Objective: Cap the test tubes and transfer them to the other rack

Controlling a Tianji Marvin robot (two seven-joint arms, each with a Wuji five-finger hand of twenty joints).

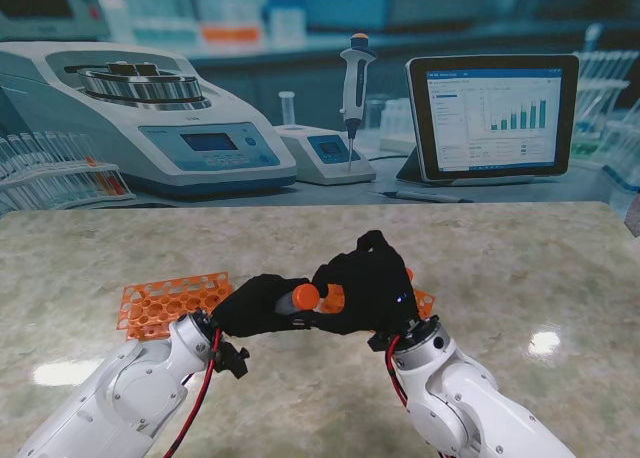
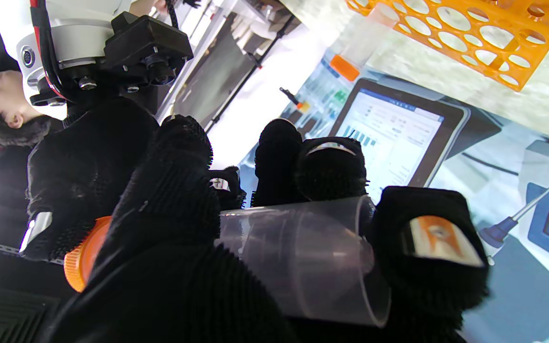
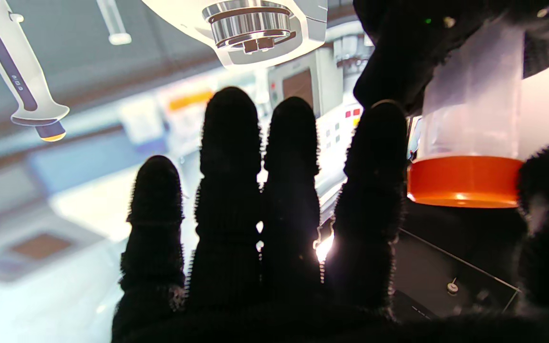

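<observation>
Fuzzy black cloth covers the left robot hand, gripping a clear smooth plastic tube with a glossy orange cap.

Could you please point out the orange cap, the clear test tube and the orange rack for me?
orange cap (image 3: 465, 181): right wrist view, on its side wall.
clear test tube (image 2: 298, 257): left wrist view, mid-body.
orange rack (image 1: 165, 303): stand view, on its top grid.

My worktop is a pale, marbled stone slab with glossy light spots near its left and right edges. An orange test tube rack with round holes lies flat on it toward the left, nearer to me than the middle. A second orange rack rests right of centre, mostly hidden behind my hands.
</observation>
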